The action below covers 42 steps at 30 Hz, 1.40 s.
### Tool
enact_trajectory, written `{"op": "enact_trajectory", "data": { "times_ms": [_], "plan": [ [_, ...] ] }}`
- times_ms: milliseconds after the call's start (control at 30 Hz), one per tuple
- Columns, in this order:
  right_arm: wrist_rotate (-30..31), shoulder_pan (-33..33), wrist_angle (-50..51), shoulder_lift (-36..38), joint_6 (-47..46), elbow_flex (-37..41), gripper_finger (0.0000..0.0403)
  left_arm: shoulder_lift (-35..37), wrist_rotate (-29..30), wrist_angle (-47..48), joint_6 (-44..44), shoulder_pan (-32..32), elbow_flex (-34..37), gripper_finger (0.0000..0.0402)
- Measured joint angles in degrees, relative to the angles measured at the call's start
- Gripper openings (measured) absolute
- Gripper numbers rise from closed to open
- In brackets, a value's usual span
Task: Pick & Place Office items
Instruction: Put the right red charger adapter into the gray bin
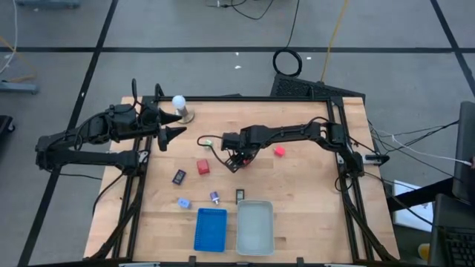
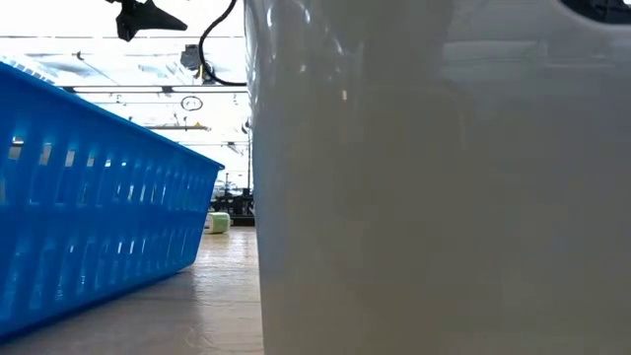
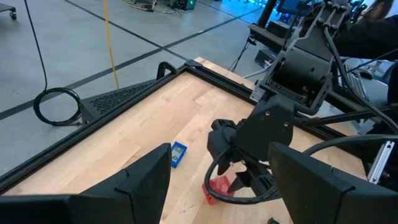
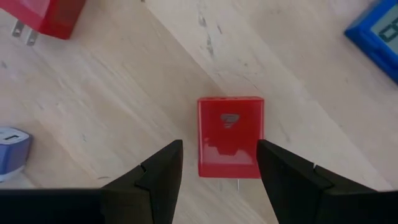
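Note:
My right gripper (image 1: 236,160) (image 4: 219,152) is open and points down at the table's middle. Its fingers stand on either side of a red blocky plug (image 4: 231,137) that lies flat on the wood, prongs toward the wrist; I cannot tell whether they touch it. The left wrist view shows that plug (image 3: 217,187) under the gripper. My left gripper (image 1: 168,134) (image 3: 221,155) is open and waits above the table's left part. Lying on the table are two more red blocks (image 1: 202,167) (image 1: 280,150), two black items (image 1: 179,177) (image 1: 240,196), a light blue one (image 1: 183,202), a purple-topped one (image 1: 214,197) and a green one (image 1: 208,142).
A blue tray (image 1: 211,228) and a pale grey tray (image 1: 255,226) sit side by side at the near edge; in the low view they fill most of the picture. A white ball on a round base (image 1: 179,104) stands far left. A small blue flat item (image 3: 178,154) lies beyond the right gripper.

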<state>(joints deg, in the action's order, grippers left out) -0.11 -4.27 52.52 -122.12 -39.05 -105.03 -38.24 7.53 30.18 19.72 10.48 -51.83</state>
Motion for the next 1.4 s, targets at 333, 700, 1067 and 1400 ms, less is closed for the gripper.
{"op": "enact_trajectory", "data": {
  "times_ms": [333, 700, 1067, 1400],
  "plan": [
    [-0.12, 0.0, -2.48, 0.0, 1.79, -0.02, 0.0224, 0.0, -0.09, -0.01, -0.02, 0.0, 0.0, 0.0271],
    [0.17, 0.0, -2.37, 0.0, 0.7, -0.02, 0.0322, 0.0, -0.15, 0.01, -0.02, 0.0, 0.0, 0.0271],
    [2.1, 0.28, -1.23, 0.01, 1.97, -0.07, 0.0357, -0.02, -0.15, 0.06, -0.06, 0.0, 0.0, 0.0271],
    [2.76, 0.47, -4.65, 0.02, 2.27, 4.55, 0.0357, -0.01, -0.13, 0.06, -0.06, 0.0, 0.0, 0.0271]
  ]
}}
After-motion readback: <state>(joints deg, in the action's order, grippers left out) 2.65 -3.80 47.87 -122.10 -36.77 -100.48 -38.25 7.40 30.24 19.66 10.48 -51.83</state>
